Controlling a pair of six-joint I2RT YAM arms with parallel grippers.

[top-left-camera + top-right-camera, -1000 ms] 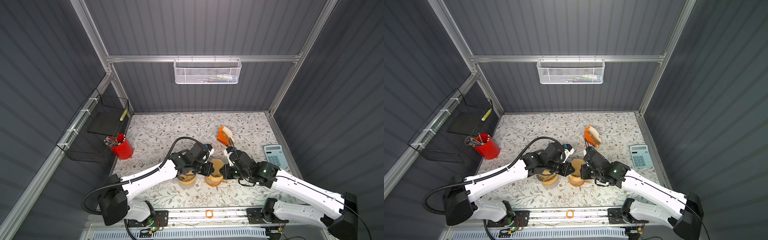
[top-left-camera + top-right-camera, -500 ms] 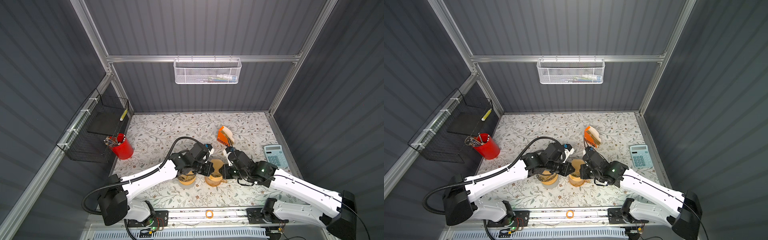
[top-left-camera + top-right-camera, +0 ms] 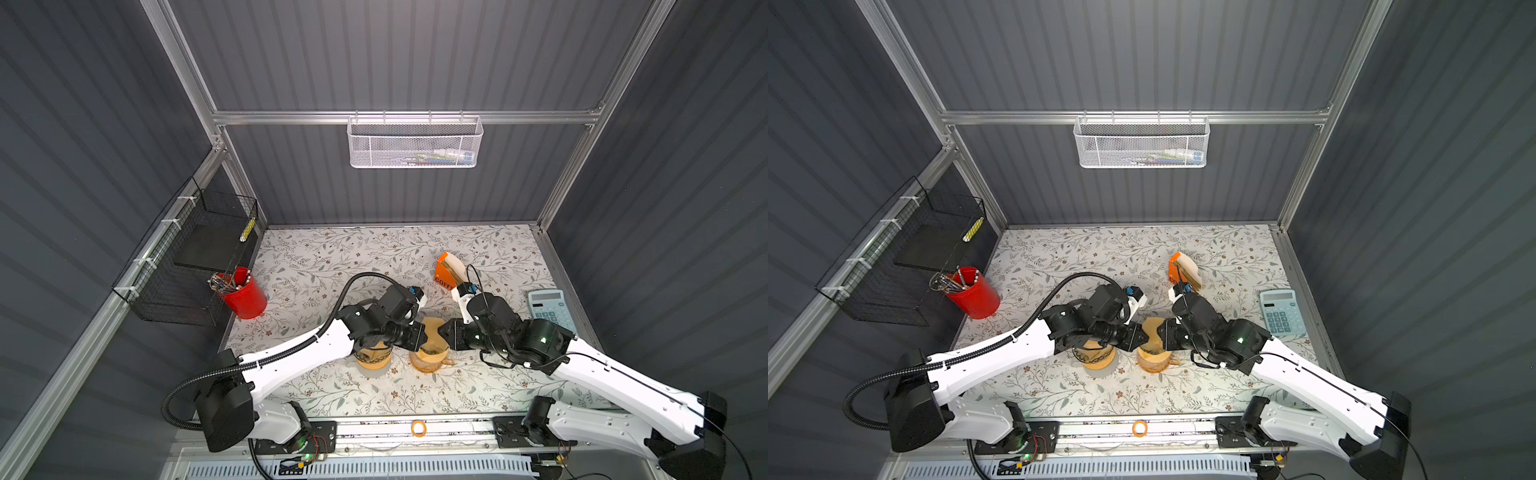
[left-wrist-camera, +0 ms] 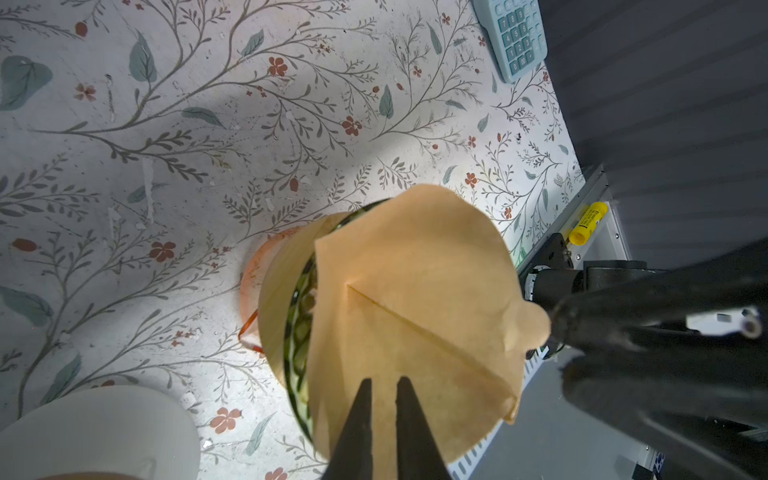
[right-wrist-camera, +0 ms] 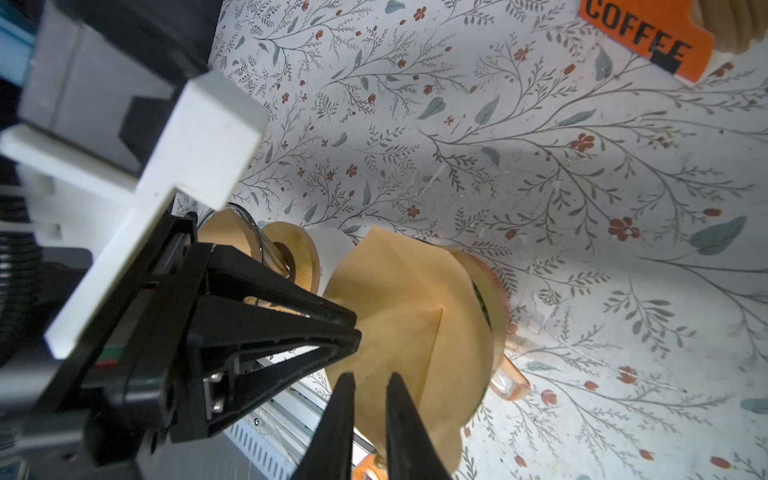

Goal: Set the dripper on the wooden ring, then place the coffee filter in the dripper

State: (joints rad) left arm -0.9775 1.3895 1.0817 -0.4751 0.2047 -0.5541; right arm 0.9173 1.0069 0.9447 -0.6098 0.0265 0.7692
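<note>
The floral desk point(image 3: 332, 257) carries everything. Both arms reach to its near middle and meet tip to tip over the dripper point(image 3: 429, 360), an amber glass piece with a wooden collar. It stands upright just beside a second glass vessel point(image 3: 374, 358) under the left arm. Farther back, the orange holder point(image 3: 444, 275) with the spare filters stands well apart from the work.

The coffee filter point(image 4: 415, 291) is out of that holder and opened into a cone. It sits tilted at the dripper's mouth, with part of the glass rim uncovered on one side in the left wrist view. Whether its point reaches the bottom is hidden. Picking and opening therefore look done, and seating is the step in hand.

The left hand point(image 4: 384, 380) is at the filter's edge, with its narrow tips slightly apart. The right hand point(image 5: 370, 376) has its tips a little apart at the opposite edge, near the filter's small tab. Whether it grips the paper or has let go cannot be told.

What appears left is to settle the cone squarely inside the rim, free both hands and draw them clear without dragging the paper out.
</note>
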